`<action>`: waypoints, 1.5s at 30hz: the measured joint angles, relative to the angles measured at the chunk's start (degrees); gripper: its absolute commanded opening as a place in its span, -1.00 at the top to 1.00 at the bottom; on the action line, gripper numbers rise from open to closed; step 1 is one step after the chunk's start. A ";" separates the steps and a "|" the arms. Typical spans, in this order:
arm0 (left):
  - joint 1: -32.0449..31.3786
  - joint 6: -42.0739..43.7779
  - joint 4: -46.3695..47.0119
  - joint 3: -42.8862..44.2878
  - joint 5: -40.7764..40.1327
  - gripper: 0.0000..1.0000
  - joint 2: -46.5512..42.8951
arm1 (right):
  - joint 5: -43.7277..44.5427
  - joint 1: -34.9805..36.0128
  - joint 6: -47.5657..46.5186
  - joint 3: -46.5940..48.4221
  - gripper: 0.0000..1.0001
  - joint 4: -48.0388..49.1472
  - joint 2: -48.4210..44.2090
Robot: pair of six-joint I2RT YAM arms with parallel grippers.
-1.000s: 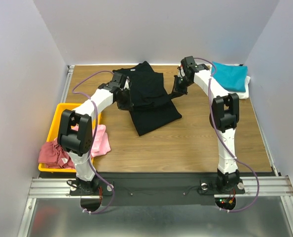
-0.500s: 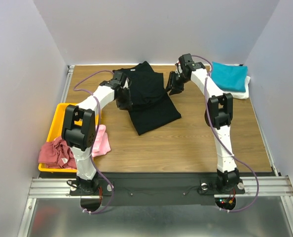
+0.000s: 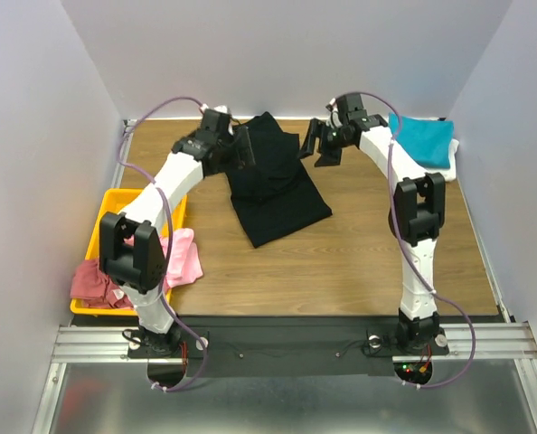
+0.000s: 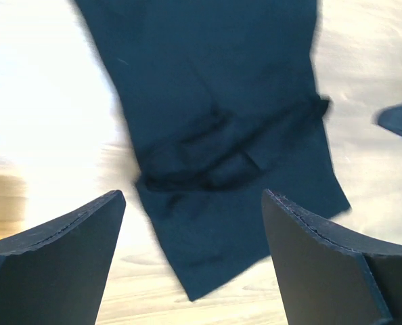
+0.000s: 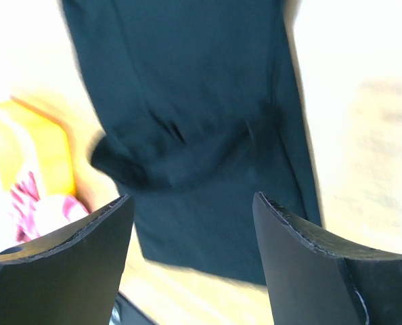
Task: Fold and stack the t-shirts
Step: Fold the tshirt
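Could slump open or skew on the next fold — black t-shirt (image 3: 277,190) only roughly folded, with a bunched ridge across its middle. Lies flat at the far centre of the table (image 3: 386,262), below both grippers, touching neither. Left gripper (image 4: 192,200) and right gripper (image 5: 191,202) — both spread wide, holding nothing.

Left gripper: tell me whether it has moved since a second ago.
Yes. The left gripper has moved away from the yellow tray, toward the black t-shirt's far end.
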 measured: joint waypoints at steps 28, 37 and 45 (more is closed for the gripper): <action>-18.75 -5.92 9.22 -24.15 4.33 -0.89 -1.57 | 10.03 0.00 -8.24 -35.50 0.53 2.99 -12.20; -19.32 -4.26 9.64 -22.27 3.76 -0.90 4.20 | 10.10 0.02 -8.09 -40.76 0.99 4.81 -14.43; -20.70 -1.88 9.88 -22.82 3.54 -0.90 4.83 | 10.10 0.04 -7.48 -50.45 0.99 5.49 -21.84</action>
